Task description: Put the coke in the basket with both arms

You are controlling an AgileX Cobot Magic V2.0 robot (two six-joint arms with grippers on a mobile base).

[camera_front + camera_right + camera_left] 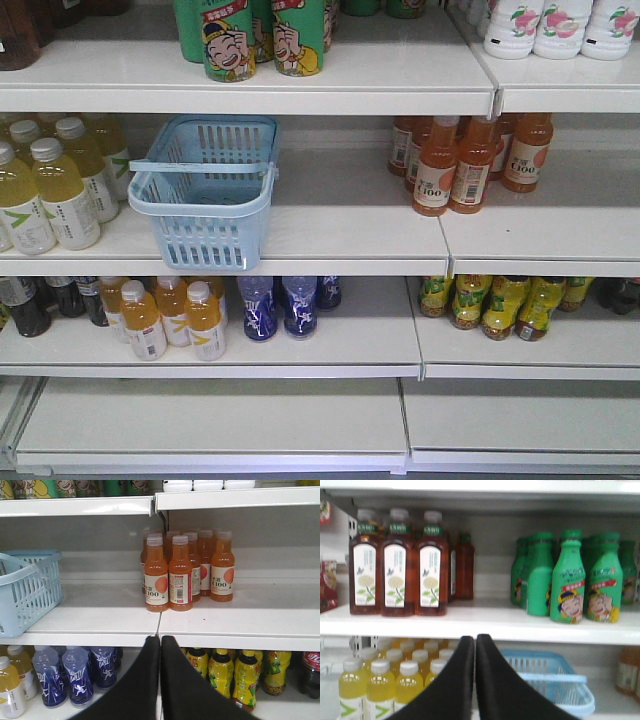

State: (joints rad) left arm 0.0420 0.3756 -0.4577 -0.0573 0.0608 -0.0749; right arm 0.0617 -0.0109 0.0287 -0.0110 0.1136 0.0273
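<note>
The light-blue basket (208,236) stands on the middle shelf, left of centre, with its handle folded across the front rim and nothing visible inside. It also shows in the left wrist view (560,680) and the right wrist view (27,597). The slim red coke bottle is not in any view. My left gripper (475,641) is shut and empty, in front of the shelf edge, left of the basket. My right gripper (160,640) is shut and empty, in front of the shelf edge, right of the basket. Neither arm shows in the front view.
Yellow drink bottles (62,190) stand left of the basket and orange juice bottles (455,165) to its right. Green bottles (260,35) stand on the shelf above. Blue bottles (285,305), yellow-labelled bottles (500,305) and dark cola plastic bottles (25,300) stand on the shelf below.
</note>
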